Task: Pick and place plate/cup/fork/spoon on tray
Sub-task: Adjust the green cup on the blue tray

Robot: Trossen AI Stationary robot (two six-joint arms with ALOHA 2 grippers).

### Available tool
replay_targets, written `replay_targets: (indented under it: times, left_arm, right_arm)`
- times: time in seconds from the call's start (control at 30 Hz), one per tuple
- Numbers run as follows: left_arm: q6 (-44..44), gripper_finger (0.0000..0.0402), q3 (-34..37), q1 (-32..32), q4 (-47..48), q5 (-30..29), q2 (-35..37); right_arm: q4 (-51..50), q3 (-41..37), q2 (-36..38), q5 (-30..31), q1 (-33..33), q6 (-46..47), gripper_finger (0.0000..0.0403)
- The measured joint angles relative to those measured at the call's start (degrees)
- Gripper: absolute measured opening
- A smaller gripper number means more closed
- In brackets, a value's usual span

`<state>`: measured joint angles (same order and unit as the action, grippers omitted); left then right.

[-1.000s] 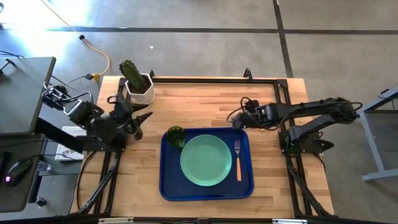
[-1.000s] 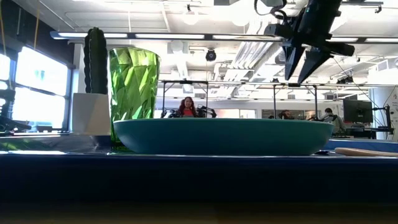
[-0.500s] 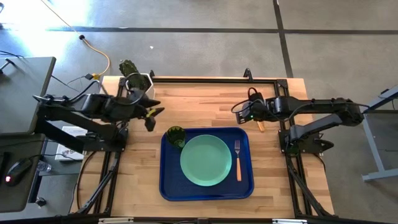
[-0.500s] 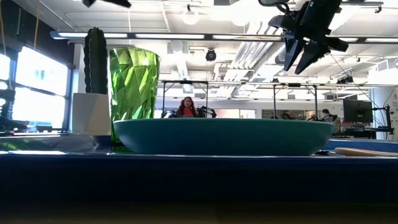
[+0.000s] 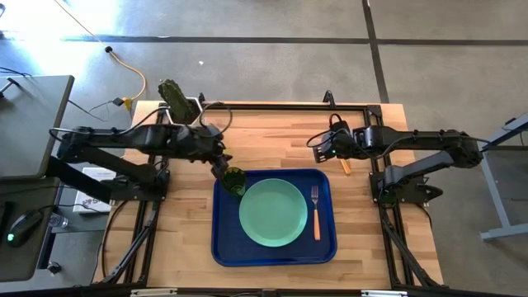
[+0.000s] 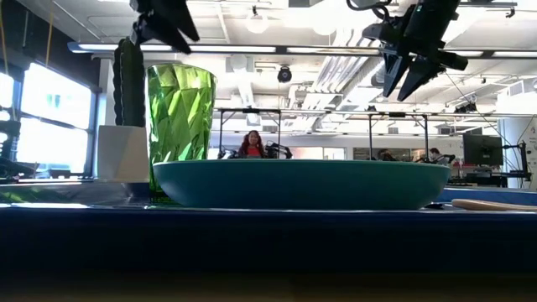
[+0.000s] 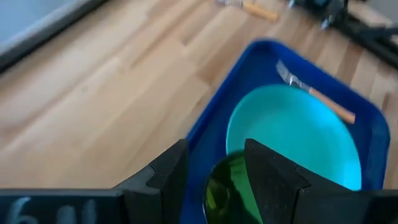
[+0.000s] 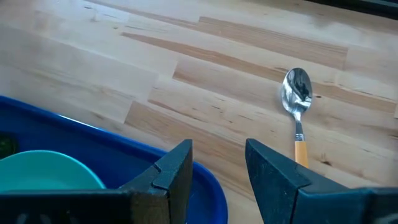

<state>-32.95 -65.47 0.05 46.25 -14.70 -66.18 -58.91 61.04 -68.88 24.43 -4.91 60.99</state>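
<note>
The blue tray (image 5: 221,247) lies at the table's middle near side. On it lies the mint-green plate (image 5: 273,212). The green cup (image 5: 233,181) stands upright in the tray's far left corner. The fork (image 5: 315,211) lies on the tray floor right of the plate. The spoon (image 8: 297,99) lies on the bare wood (image 5: 345,166) beyond the tray's far right corner. My left gripper (image 7: 214,177) is open and hangs above the cup (image 7: 227,193), clear of its rim in the low view (image 6: 178,33). My right gripper (image 8: 217,171) is open and empty, up over the tray's far right corner (image 5: 318,152).
A white pot with a cactus (image 5: 176,102) stands at the table's far left corner, behind my left arm; it also shows in the low view (image 6: 126,101). Bare wood lies between the tray and the far edge. A person (image 6: 252,144) is far off in the room.
My left gripper has swung from the table's left edge toward the right and now hangs over the cup. My right arm has drawn back a little toward the far edge, and the spoon now shows on the wood beside it.
</note>
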Motion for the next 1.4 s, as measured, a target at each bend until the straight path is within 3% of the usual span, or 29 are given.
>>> replay_targets:
  times: [0.43, 1.4]
  left_arm:
    - [-1.4, 0.0147, 0.0, 0.2, 7.5, 6.6, -5.8]
    - [-2.5, 0.014, 0.0, 0.2, 10.4, 7.1, -12.3]
  right_arm:
    - [-0.1, 0.0, 0.0, 0.7, 0.0, 0.0, 0.0139]
    - [-0.1, 0.0, -0.1, 1.2, 0.0, -0.7, 0.0139]
